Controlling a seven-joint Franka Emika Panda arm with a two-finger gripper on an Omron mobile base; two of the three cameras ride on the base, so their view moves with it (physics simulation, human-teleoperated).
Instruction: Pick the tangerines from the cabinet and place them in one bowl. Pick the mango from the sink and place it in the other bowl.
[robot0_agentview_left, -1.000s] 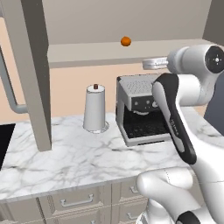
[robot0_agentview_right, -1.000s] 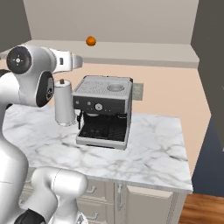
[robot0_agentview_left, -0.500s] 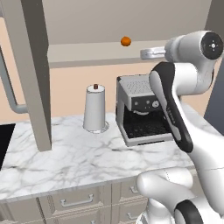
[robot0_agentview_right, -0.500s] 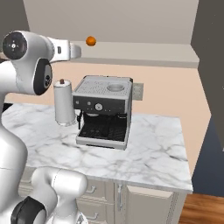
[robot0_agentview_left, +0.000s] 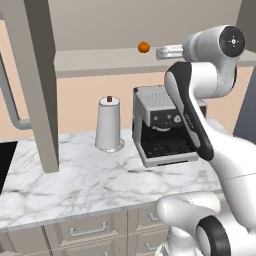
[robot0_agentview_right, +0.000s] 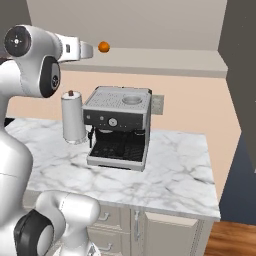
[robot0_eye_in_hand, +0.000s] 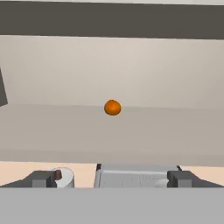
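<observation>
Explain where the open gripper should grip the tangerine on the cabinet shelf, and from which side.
Grip the tangerine across its widest middle, coming straight in from the cabinet's open front. It is a small ball resting on the flat shelf, and the open gripper already faces it.

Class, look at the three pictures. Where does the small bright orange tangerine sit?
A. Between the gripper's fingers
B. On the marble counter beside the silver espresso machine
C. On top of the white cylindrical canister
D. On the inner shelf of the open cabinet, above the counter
D: the small bright orange tangerine rests alone on the beige inner shelf of the cabinet, above the silver espresso machine, with the open gripper short of it.
</observation>
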